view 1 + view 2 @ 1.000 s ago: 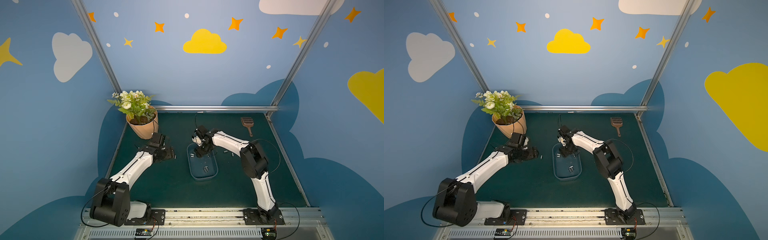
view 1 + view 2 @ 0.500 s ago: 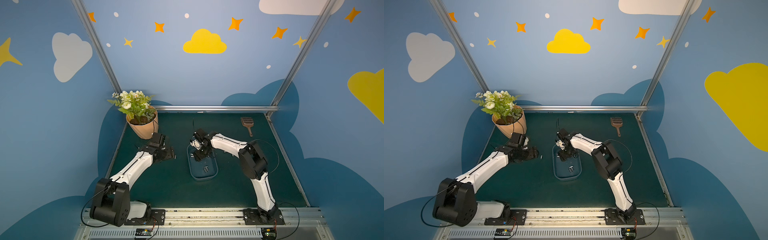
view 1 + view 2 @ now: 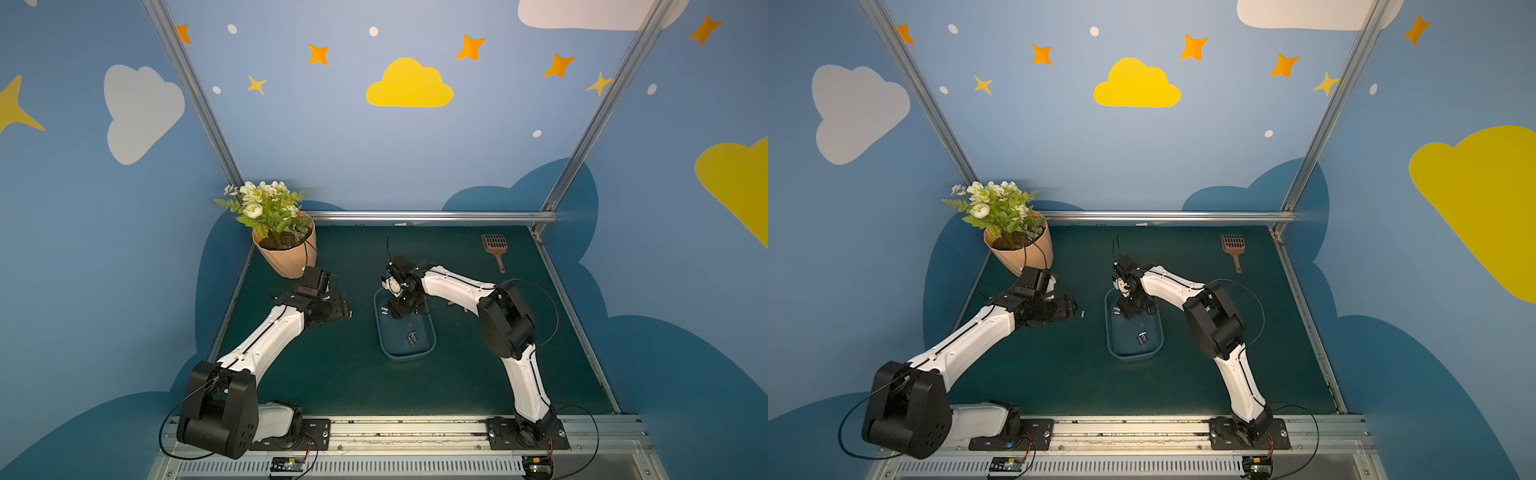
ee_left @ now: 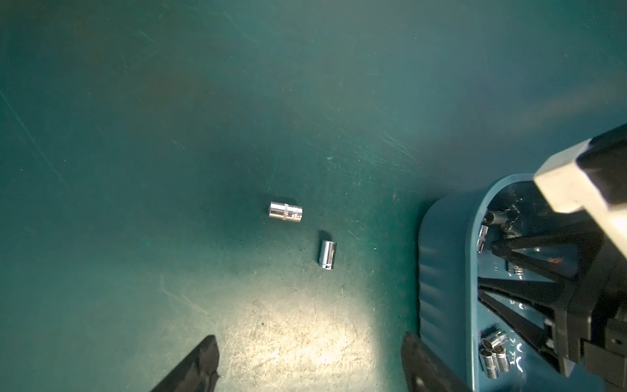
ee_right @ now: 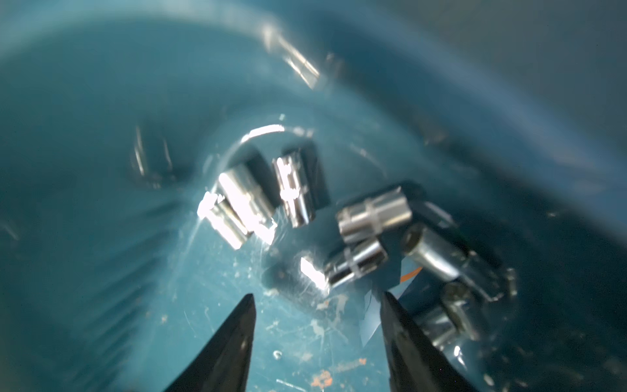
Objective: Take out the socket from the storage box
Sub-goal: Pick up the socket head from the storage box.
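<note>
Right gripper [image 5: 318,294] apart inside storage box [image 4: 441,271] | left gripper [image 4: 308,336] apart | four sockets [image 4: 285,212] on mat [image 4: 135,101]

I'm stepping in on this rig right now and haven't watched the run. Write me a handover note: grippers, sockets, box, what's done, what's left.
Left gripper: open, empty, over the mat beside the storage box.
Right gripper: inside the box, jaws apart, nothing between them.
Done: four sockets lie on the mat, outside the box.
Left: several sockets lie on the box floor; probably close on the nearest and lift it out.
</note>
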`<act>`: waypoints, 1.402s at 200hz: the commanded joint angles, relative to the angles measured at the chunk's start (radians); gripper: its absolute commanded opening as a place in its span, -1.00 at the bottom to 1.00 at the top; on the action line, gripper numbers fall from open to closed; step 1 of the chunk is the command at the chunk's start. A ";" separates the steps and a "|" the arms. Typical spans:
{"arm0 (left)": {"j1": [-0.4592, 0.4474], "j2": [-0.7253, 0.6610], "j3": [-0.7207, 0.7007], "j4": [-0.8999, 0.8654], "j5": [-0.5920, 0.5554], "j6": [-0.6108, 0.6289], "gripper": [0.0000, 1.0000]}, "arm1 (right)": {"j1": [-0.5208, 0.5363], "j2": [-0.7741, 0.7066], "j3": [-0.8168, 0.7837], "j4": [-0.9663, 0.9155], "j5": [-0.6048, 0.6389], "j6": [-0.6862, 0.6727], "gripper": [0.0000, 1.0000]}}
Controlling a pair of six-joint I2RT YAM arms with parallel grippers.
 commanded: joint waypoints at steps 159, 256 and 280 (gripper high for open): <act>0.003 -0.031 -0.019 -0.012 0.004 -0.005 0.70 | -0.011 0.042 -0.003 0.021 0.038 0.126 -0.61; 0.004 -0.036 -0.016 -0.013 0.004 -0.004 0.70 | -0.018 -0.082 -0.049 0.020 0.022 0.106 -0.82; 0.004 -0.034 -0.013 -0.013 0.004 -0.004 0.70 | -0.030 -0.151 -0.064 0.010 0.034 0.095 -0.82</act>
